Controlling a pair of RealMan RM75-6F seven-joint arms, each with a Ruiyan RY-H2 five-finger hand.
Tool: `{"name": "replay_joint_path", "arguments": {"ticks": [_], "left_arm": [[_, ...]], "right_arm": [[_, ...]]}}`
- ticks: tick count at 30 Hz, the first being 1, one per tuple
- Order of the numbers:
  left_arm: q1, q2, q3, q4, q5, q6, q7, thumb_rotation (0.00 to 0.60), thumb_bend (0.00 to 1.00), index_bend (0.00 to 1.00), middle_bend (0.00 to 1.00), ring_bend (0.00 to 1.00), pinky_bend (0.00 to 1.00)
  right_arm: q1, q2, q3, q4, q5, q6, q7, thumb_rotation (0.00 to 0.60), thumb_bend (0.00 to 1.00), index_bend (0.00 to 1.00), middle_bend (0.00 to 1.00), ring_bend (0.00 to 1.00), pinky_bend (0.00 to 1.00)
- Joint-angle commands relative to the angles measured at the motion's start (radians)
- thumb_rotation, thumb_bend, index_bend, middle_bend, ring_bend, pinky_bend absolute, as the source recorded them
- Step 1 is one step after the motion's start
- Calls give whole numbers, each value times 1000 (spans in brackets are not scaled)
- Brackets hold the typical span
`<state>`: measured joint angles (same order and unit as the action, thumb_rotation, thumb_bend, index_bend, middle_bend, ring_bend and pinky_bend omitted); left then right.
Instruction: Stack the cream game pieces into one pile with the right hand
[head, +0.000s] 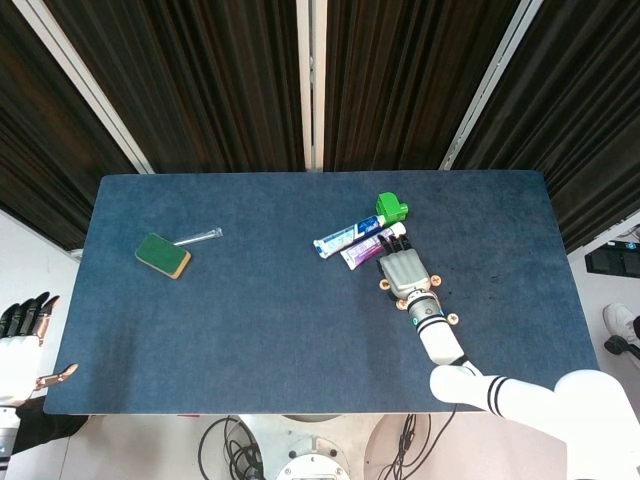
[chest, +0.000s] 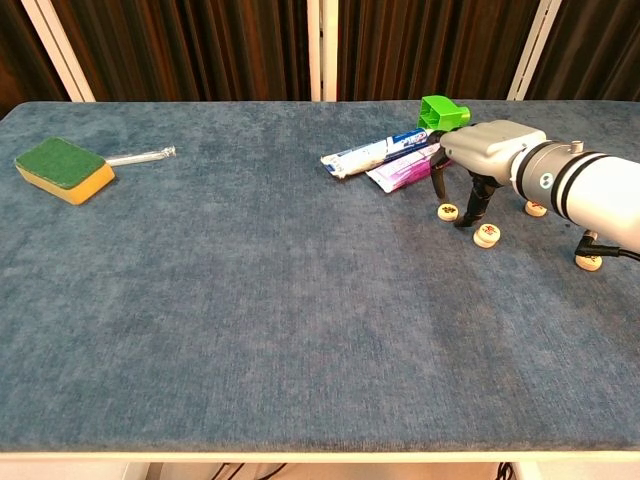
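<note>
Just beside the dark fingers of the right hand, a cream game piece is lying flat on the blue table, on the side toward the tubes; whether a fingertip is touching it cannot be told. A short stack of cream pieces is sitting just on the near side of those fingers, close to them. Another cream piece is peeking out behind the forearm, and a fourth piece is resting near the wrist, well apart from the fingertips. The right hand is hanging palm-down over the pieces with its fingers pointing down and slightly apart, holding nothing. From the head view most of the pieces are showing around the hand. Beyond the fingers, a white-and-blue toothpaste tube and a purple tube are lying side by side, with a green block behind them. Far off to the other side, a green-and-yellow sponge is sitting beside a clear tube. The left hand is waiting off the table edge, fingers spread and carrying nothing.
</note>
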<state>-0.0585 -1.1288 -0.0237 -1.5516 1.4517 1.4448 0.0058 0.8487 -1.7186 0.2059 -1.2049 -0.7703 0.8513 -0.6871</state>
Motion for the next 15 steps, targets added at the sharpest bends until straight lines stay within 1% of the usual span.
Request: {"name": "replay_joint_path", "arguments": {"ticks": [1,9,15], "left_arm": [[-1,1,-1,-2,-1,-1,1,600,110,0,0,0,0],[-3,3,-1,-7,-6,-6,6,600,110,0,0,0,0],[-5,5,-3,-10,-8,-9,6,600,110,0,0,0,0]], "right_arm": [[4,0,-3,4,8,-6,0,600,142,493,30,0,0],[19,3,-15,9,44,-23,-11,600,159,499,26,0,0],[26,8,-20,5,51,-26,-1,600,177,510,27,0,0]]}}
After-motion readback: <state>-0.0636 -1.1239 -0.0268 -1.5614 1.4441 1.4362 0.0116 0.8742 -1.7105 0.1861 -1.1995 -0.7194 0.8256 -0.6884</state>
